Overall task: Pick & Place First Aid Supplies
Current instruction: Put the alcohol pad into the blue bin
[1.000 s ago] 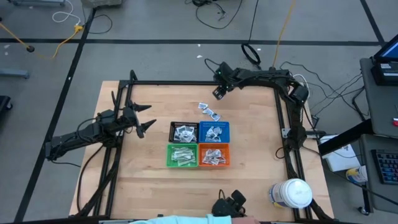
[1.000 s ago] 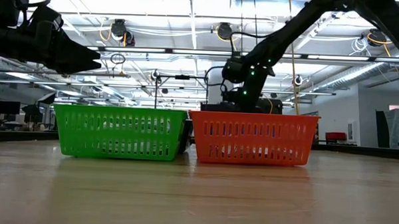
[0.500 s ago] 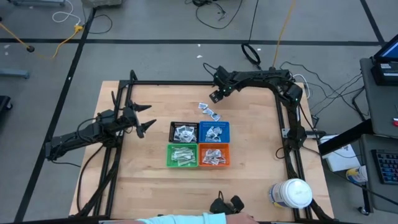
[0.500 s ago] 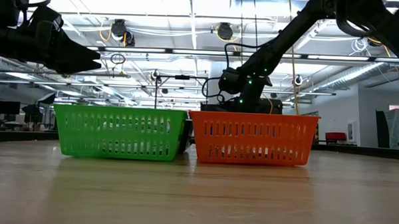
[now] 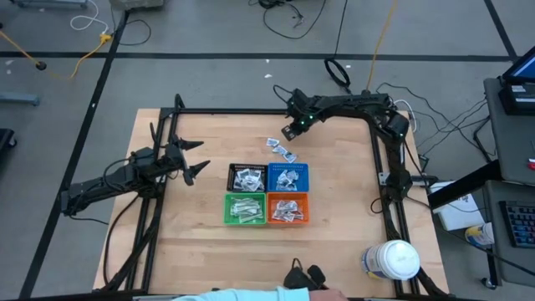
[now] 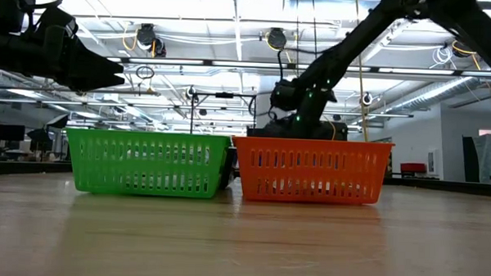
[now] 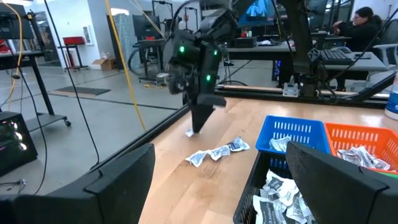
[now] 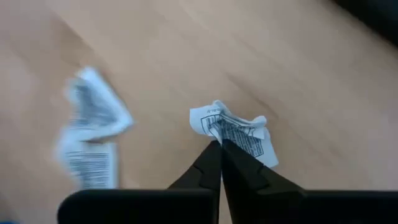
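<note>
Loose first aid packets on bare wood behind the blue bin [image 5: 288, 176]: a small cluster [image 5: 282, 149], count uncertain from above. One crumpled packet [image 8: 239, 135] is pinched by the right gripper [image 8: 221, 144], fingertips pressed together on its edge.

Bins: four, in a square — black [image 5: 247, 177], blue, green [image 5: 245, 209], orange [image 5: 287, 209] — all holding packets.

Left gripper [image 5: 194, 157]: spread wide, empty, hovering over open table left of the bins.

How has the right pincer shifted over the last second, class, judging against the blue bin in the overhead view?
Yes. The right pincer has drifted slightly toward the blue bin and the loose packets beside it, and has shut.
</note>
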`<state>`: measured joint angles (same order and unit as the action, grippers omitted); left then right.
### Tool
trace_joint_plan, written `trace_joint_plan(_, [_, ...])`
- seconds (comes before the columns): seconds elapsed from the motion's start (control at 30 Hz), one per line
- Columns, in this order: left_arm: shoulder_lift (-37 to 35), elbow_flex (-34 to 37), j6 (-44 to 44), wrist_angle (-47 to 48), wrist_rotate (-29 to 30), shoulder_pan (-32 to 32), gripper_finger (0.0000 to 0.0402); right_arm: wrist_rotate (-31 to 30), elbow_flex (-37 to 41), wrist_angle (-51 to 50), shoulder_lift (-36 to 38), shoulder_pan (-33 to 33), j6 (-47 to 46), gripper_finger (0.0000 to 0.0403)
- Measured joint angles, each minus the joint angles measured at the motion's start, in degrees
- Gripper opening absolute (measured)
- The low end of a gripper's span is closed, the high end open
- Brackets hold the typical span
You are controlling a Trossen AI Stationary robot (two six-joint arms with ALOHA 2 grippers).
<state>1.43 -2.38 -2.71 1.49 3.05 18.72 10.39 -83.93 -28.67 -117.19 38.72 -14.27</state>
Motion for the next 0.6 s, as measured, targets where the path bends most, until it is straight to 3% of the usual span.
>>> trace_joint_plan(0.37, [0.00, -0.01, -0.01, -0.01, -0.02, 0.00, 0.0365, -0.06, -0.04, -2.51, 10.47, -0.22, 4.47, 0.0001])
trace_joint_plan(0.6, [0.00, -0.01, -0.01, -0.01, -0.02, 0.00, 0.0365, -1.31, -0.08, -4.97, 11.18, -3.24, 8.97, 0.0001])
